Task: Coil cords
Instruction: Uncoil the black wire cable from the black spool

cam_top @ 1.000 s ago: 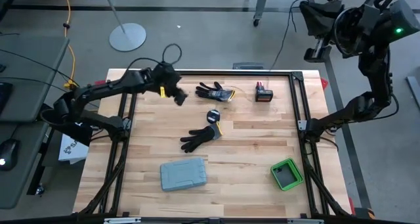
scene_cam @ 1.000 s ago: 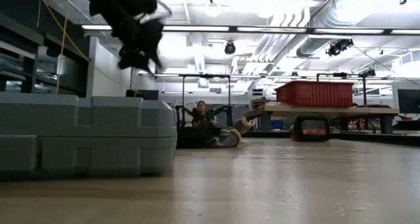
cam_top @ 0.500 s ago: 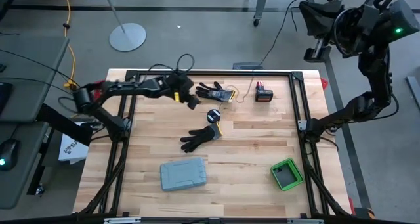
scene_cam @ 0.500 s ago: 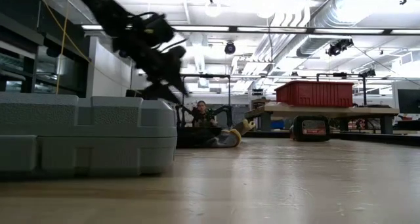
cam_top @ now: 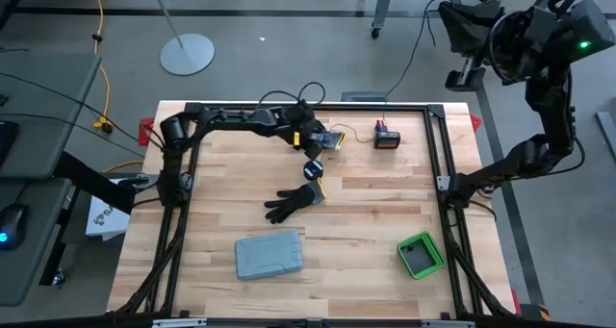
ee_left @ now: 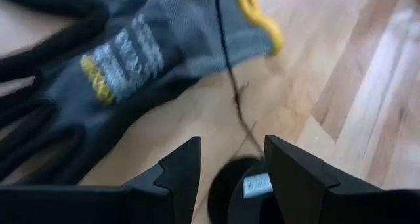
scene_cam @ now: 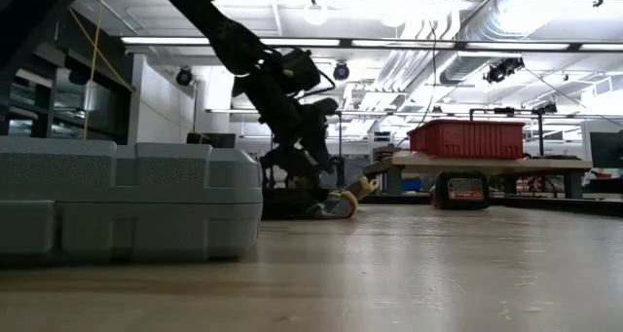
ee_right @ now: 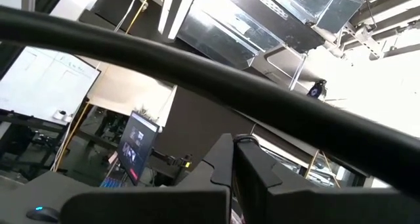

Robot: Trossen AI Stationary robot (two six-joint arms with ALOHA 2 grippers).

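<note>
My left gripper [cam_top: 310, 142] hangs open low over the far middle of the table, above a grey-and-black glove with a yellow cuff [ee_left: 118, 66]. In the left wrist view a small black coil with a white label [ee_left: 246, 184] lies on the wood between its fingertips [ee_left: 231, 165], and nothing touches it. A thin dark wire [ee_left: 226, 66] runs from the coil across the glove. In the high view the coil [cam_top: 312, 168] lies between the two gloves. My right gripper [ee_right: 234, 159] is shut, raised high off the table's right side and pointing upward.
A second black glove [cam_top: 294, 201] lies mid-table. A black-and-red battery [cam_top: 387, 136] stands at the far edge, a grey case [cam_top: 269, 255] near the front, and a green box [cam_top: 420, 255] at the front right. A black frame [cam_top: 438, 145] borders the table.
My left gripper has swept from the table's far left toward the right along the far edge and come down, tipping further downward, until it hangs low over the far glove. Its fingers have stayed open. The gloves and the coil have not moved.
</note>
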